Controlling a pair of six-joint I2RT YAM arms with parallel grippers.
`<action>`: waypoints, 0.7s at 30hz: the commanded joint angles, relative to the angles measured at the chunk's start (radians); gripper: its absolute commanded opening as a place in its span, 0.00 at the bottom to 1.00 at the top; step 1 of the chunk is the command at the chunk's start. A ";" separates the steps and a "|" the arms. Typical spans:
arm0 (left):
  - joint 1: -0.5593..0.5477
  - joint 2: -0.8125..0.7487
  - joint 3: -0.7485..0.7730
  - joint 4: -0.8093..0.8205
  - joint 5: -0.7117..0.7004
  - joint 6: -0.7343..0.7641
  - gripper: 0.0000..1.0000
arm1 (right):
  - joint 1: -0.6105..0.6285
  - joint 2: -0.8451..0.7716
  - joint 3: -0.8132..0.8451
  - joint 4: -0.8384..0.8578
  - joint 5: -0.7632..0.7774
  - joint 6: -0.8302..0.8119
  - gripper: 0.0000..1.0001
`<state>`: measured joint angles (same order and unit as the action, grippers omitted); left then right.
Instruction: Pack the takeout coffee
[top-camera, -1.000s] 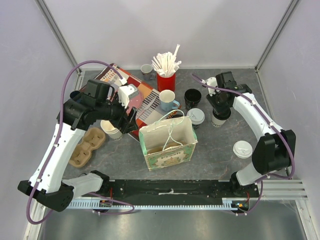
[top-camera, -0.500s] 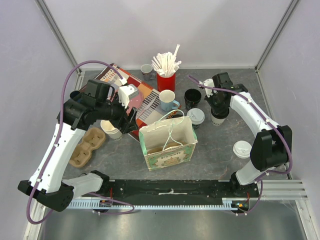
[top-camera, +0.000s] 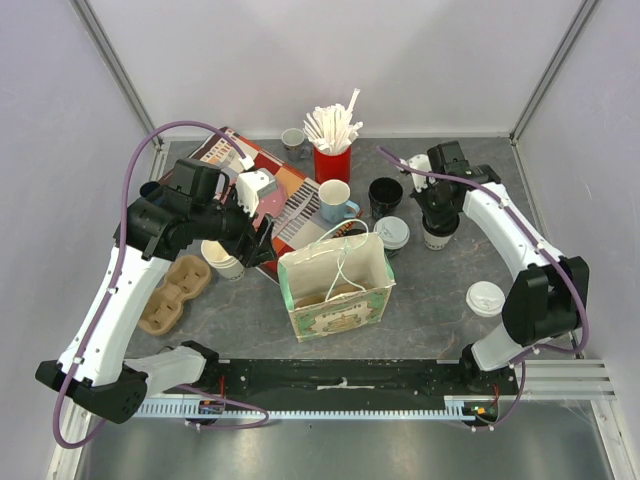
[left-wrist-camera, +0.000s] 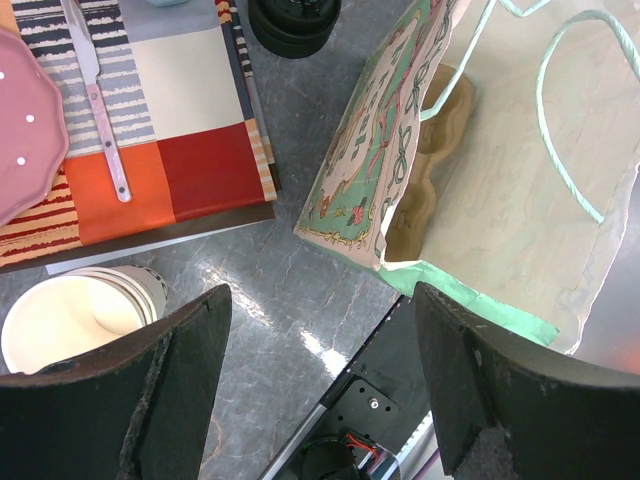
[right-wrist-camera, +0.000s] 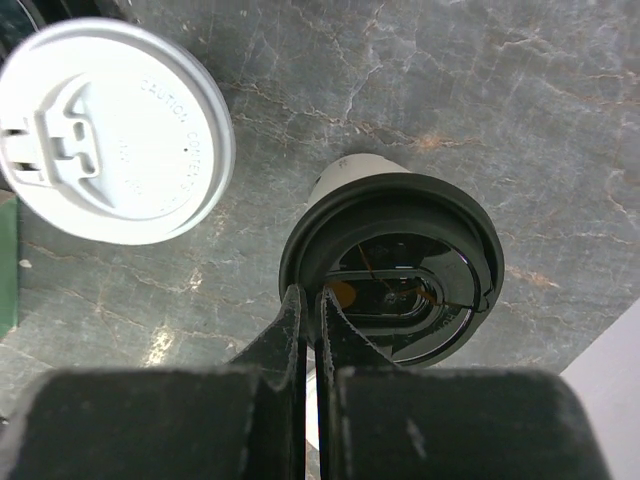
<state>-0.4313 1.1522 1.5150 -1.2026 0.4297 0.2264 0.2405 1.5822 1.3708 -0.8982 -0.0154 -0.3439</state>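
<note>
Over the bench's (top-camera: 430, 300) left half, the left gripper (left-wrist-camera: 320, 290) hangs with its jaws spread wide and nothing between them, above an empty cup (left-wrist-camera: 65, 325) beside the bag (top-camera: 340, 310). The white-lidded coffee (right-wrist-camera: 110, 130) stands just off the bag's back right corner. The black-lidded coffee (right-wrist-camera: 395, 265) stands close beside it, further toward the right edge. The right gripper (right-wrist-camera: 308, 295) is closed tight with its tips at the black lid's near rim. I cannot tell whether any rim is nipped between them.

The likely risk is a lift by the lid alone. A pinch that thin could pop the lid off or tip the cup, spilling coffee. A sideways pull might also knock the white-lidded coffee.
</note>
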 joint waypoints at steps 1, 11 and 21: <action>0.005 -0.011 0.011 0.009 0.040 0.024 0.80 | 0.003 -0.074 0.126 -0.057 -0.011 0.045 0.00; 0.006 -0.009 0.016 0.031 0.044 -0.004 0.80 | 0.043 -0.080 0.558 -0.252 -0.035 0.147 0.00; 0.006 -0.019 -0.005 0.038 0.112 -0.019 0.82 | 0.442 -0.050 0.956 -0.265 -0.086 0.322 0.00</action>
<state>-0.4313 1.1511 1.5150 -1.1965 0.4786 0.2253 0.5842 1.5448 2.2566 -1.1793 -0.0658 -0.1459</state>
